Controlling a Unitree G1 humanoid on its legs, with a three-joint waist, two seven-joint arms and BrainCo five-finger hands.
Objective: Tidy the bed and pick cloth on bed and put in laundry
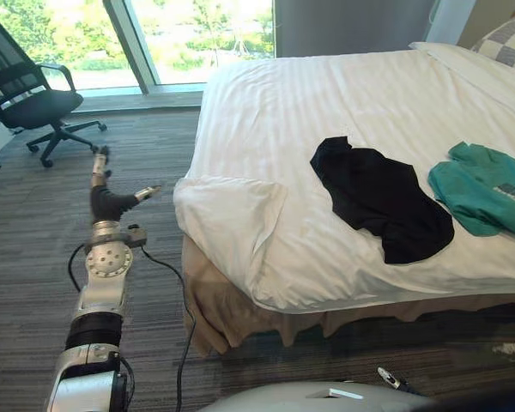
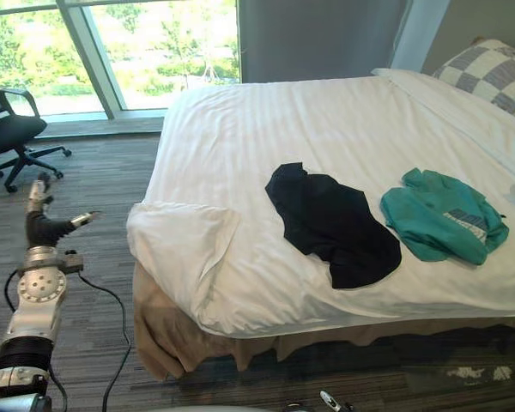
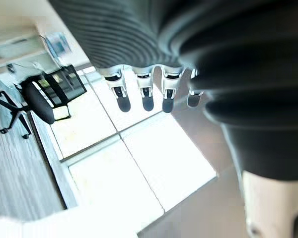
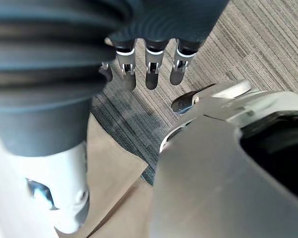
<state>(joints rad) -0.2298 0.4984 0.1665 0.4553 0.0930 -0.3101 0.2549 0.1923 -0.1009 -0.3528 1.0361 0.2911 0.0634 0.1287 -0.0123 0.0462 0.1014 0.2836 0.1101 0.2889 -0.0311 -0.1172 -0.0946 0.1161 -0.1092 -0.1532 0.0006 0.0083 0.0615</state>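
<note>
Garments on the white bed [image 1: 326, 94] number two: one black cloth [image 1: 382, 202], its long axis slanting from mid-bed to the near edge, and one green cloth [image 1: 485, 189] just right of it, apart. The left hand [image 1: 103, 196] hangs over carpet, fingers loosely spread, empty. The right hand [image 4: 153, 69] has straight, side-by-side fingers, holding nothing.
</note>
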